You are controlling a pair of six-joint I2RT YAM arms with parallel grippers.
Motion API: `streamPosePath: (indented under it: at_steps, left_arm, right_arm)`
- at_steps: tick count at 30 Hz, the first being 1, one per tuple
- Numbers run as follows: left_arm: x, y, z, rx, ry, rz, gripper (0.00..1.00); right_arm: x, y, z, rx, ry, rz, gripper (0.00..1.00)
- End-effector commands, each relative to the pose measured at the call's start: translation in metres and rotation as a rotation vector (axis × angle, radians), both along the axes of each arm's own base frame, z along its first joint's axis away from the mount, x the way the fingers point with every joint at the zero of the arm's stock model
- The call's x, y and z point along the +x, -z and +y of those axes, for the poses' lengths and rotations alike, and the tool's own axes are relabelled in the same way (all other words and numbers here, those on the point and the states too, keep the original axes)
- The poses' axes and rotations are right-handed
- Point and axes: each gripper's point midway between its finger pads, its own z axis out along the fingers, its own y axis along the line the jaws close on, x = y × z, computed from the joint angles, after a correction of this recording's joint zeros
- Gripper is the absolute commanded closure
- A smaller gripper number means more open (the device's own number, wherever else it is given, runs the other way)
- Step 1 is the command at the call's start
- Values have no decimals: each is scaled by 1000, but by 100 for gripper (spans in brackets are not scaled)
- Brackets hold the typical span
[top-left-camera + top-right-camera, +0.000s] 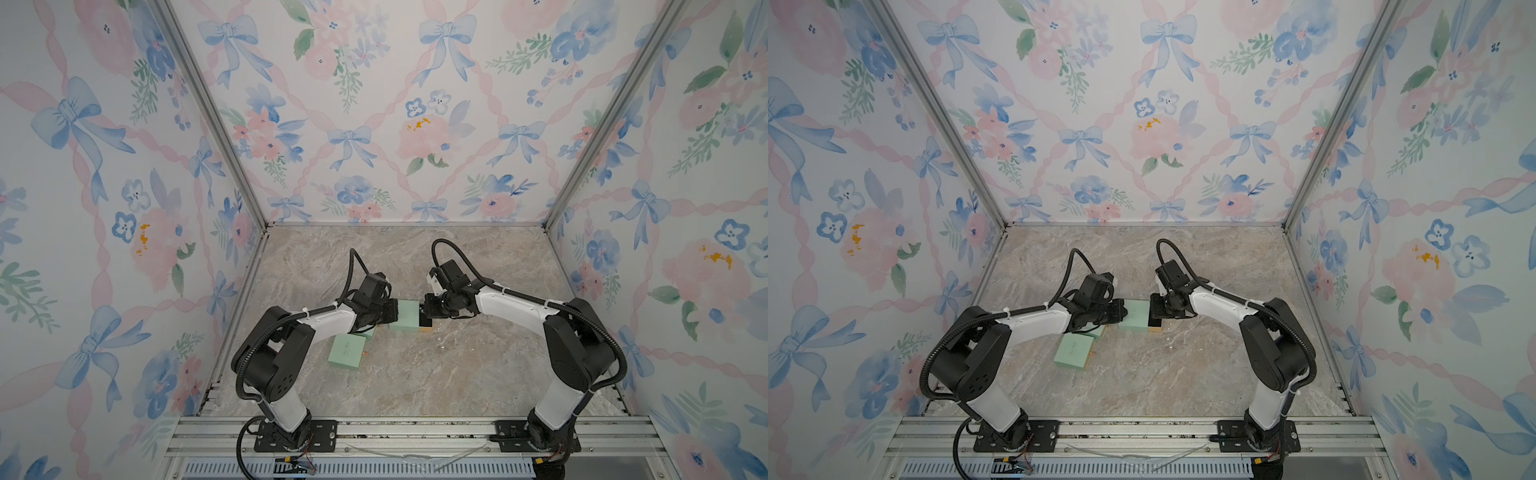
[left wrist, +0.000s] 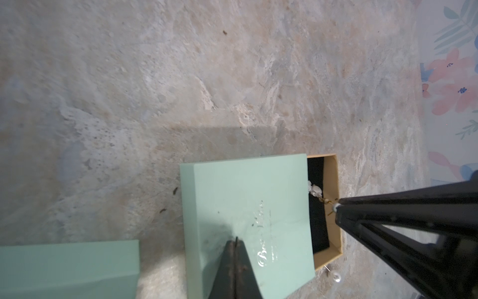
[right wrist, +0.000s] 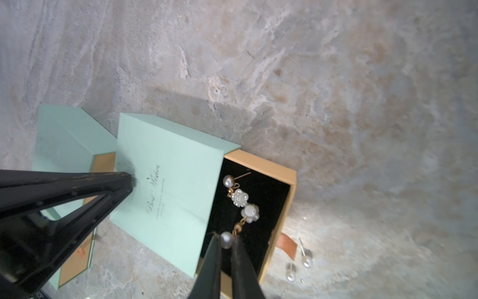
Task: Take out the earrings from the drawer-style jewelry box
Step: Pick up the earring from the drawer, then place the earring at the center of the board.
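Marble table (image 1: 415, 374) holds a mint jewelry box (image 3: 165, 186) w/ its tan drawer (image 3: 287, 199) pulled out. L gripper (image 2: 236, 239), tips together, presses on the box top. R gripper (image 3: 227, 241) pinches one pearl earring (image 3: 250, 212) in the drawer. Another earring (image 3: 239, 197) lies inside, and 2 more earrings (image 3: 307, 260) lie on the table beside it.

Two robot arms (image 1: 328, 322) (image 1: 511, 305), three green boxes (image 3: 165, 181) (image 3: 64, 137), four earrings (image 3: 240, 198) (image 3: 250, 212) (image 3: 307, 260) (image 3: 291, 275).
Two have flowers and lie in the one open drawer (image 3: 284, 214), middle of the frame; two are plain pearls on the table (image 3: 336, 103), lower right.
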Motion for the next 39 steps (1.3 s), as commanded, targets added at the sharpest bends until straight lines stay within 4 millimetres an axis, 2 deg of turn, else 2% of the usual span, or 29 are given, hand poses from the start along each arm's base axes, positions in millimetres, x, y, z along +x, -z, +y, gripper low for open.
streamPosePath:
  at_steps: [1, 10, 13, 19, 30, 39]
  left_arm:
    - [-19, 31, 19, 98, -7, 97, 100]
    - [-19, 33, 19, 101, -7, 98, 100]
    - [-19, 32, 19, 100, -8, 99, 100]
    - [-18, 31, 19, 99, -8, 95, 100]
    - [-17, 29, 17, 93, -4, 92, 100]
    - [-17, 30, 16, 93, 3, 94, 100]
  right_arm:
    - [2, -12, -4, 24, 21, -20, 88]
    - [0, -29, -8, 42, 30, -51, 88]
    - [-1, -38, -13, 47, 44, -72, 88]
    - [-6, -38, -32, 49, 98, -66, 88]
    - [-21, -9, -71, 6, 166, 13, 88]
    - [-28, 17, -76, -22, 168, 76, 88]
